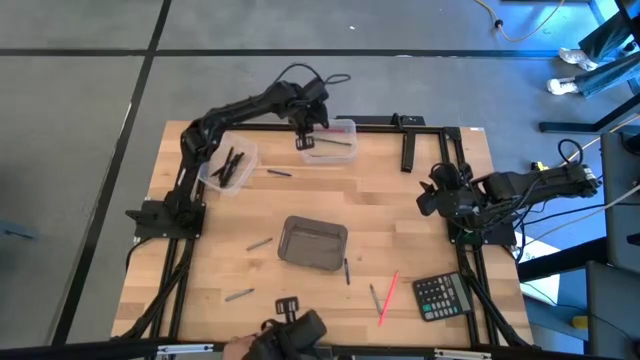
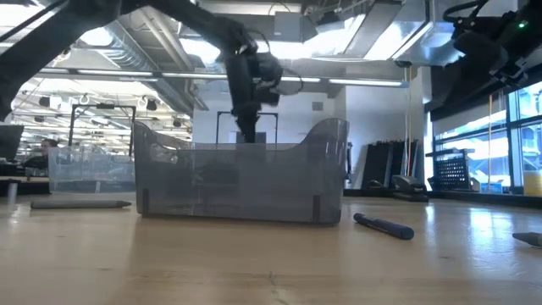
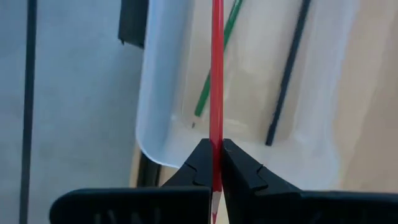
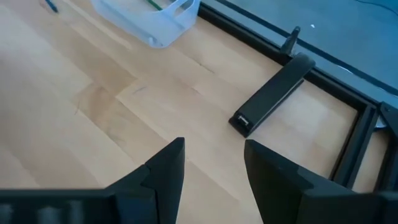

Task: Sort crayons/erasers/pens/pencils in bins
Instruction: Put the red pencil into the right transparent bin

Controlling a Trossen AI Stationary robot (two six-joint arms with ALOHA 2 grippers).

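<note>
Red pencil [image 3: 216,74]: pinched near tip by left gripper [image 3: 213,163], above far clear bin [image 3: 163,93]. Likely light, stiff, slick; mid-shaft grip steadier. Right gripper [image 4: 212,163]: parked at table's right edge, fingers part open, empty.

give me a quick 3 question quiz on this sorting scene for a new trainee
1. True or false: the left gripper is shut on a red pencil.
2. Which bin lies under the left gripper? A) the smoky grey bin in the middle of the table B) the clear bin at the far edge C) the clear bin by the left arm's base
3. Fill in: the right gripper is ____ and holds nothing, over bare table near the thick black bar.

Key
1. True
2. B; a green stick and a dark stick already lie in it.
3. open
</note>
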